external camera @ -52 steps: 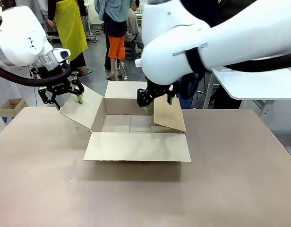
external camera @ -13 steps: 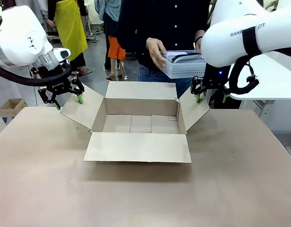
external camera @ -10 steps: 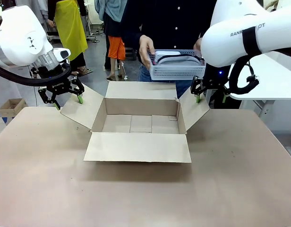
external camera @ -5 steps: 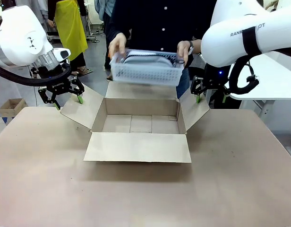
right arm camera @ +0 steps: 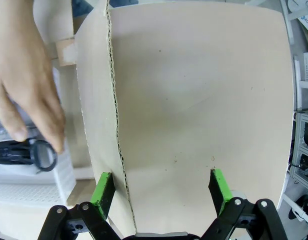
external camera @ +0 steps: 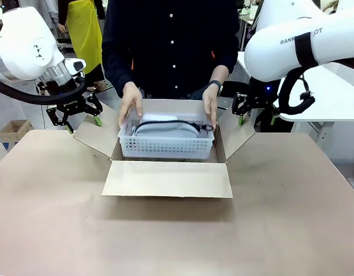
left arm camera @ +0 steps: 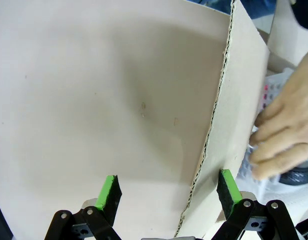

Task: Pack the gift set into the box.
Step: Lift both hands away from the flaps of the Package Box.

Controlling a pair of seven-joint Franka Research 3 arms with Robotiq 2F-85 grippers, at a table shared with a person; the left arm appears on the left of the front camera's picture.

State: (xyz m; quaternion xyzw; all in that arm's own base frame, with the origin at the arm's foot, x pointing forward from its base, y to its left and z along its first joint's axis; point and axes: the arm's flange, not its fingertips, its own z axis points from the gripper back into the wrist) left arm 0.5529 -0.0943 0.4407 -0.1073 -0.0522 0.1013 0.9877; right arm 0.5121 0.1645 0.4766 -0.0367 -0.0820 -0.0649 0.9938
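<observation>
Straddling box point(external camera: 165, 178) side flaps, clamping nothing | left gripper point(left arm camera: 168, 181): jaws wide apart | right gripper point(right arm camera: 160, 179): jaws wide apart | basket point(external camera: 165, 147) frame centre

Reaches in from the left side with a white arm, wrist bent downward, the left claw point(external camera: 84, 123) hanging with its two green-padded fingers point(left arm camera: 110, 189) spread wide and pinching nothing. Mirrors that on the right, with a bulkier white arm folded in above and the right claw point(external camera: 256, 118) likewise pointing down, its fingers point(right arm camera: 217, 187) held well apart. Across the bench, sets the person's right hand point(external camera: 131, 103) and left hand point(external camera: 210, 104) level with each other, palms turned inward and fingers pointing down, with a dark band on the left wrist.
</observation>
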